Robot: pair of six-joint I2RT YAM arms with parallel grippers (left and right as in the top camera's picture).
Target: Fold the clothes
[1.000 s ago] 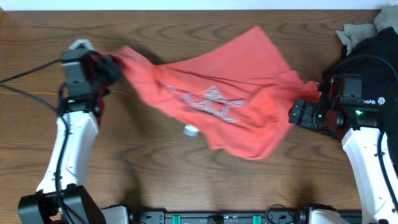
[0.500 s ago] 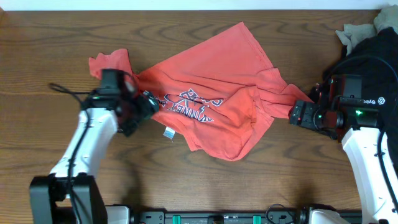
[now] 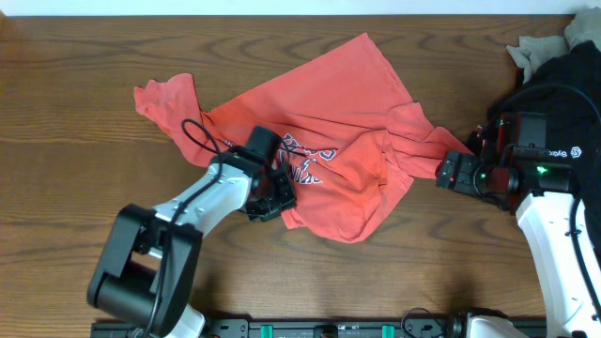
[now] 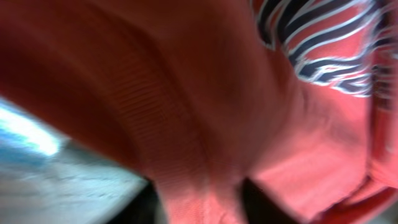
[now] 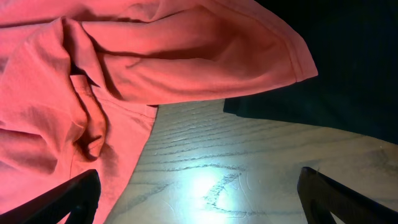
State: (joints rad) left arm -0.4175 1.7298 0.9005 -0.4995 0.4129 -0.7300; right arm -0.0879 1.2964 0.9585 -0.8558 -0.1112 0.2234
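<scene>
Coral-red T-shirt (image 3: 347, 113) sprawls crumpled across the middle of the brown wooden surface (image 3: 75, 75), one sleeve flung to the upper left and the hem bunched low at centre. It is far from flat, so I judge the job in hand is spreading it before any fold. A black tee (image 3: 563, 70) and a beige piece (image 3: 533, 45) are heaped in the far right corner, probably parked there to wait their turn. The right claw (image 3: 451, 175) hovers just beside the shirt's right sleeve, spread wide over bare wood and holding nothing, well placed to take that sleeve. The left claw (image 3: 277, 199) sits on the lower-left hem below the chest lettering (image 3: 300, 161). Cloth fills its wrist view, but blur hides whether it has pinched.
</scene>
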